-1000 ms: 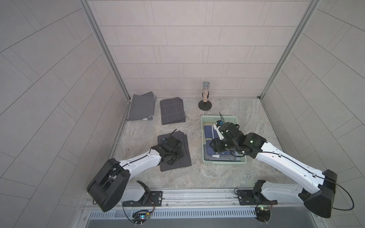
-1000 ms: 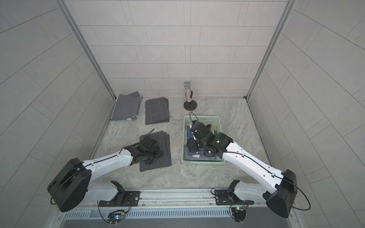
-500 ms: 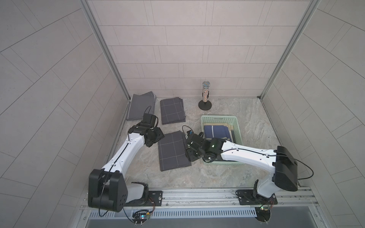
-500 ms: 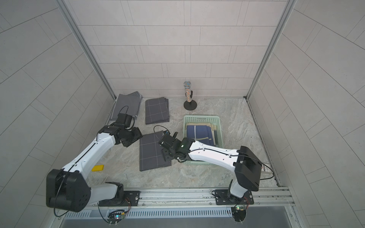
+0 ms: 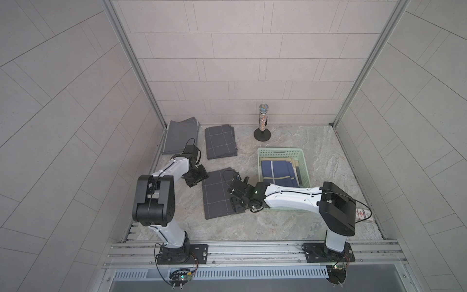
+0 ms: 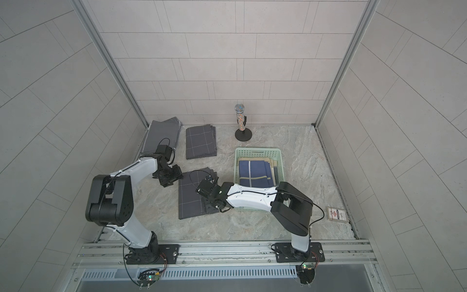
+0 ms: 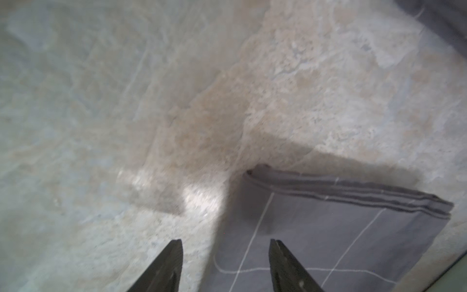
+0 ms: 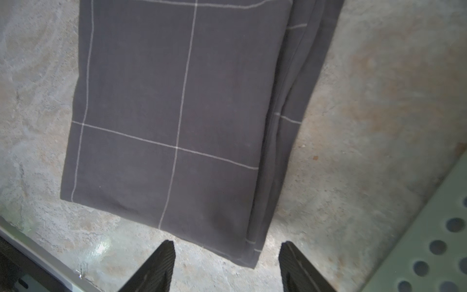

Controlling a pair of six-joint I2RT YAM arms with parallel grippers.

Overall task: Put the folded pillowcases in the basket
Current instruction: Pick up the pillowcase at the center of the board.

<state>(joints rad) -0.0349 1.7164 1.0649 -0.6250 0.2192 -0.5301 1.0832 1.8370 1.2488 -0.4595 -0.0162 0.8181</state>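
Basket (image 5: 280,152) stands right of centre on the table (image 5: 278,222), about midway between the front and back edges. Contents: a folded blue cloth (image 5: 276,172) with pale stripes, lying on a beige cloth (image 5: 278,160). Pillowcase (image 5: 217,194), grey check, lies flat on the table left of the basket, outside it and not touching. Left gripper (image 7: 225,244) is over its far left corner, fingers wide, holding nothing. Right gripper (image 8: 228,244) is at its right edge, fingers wide, holding nothing.
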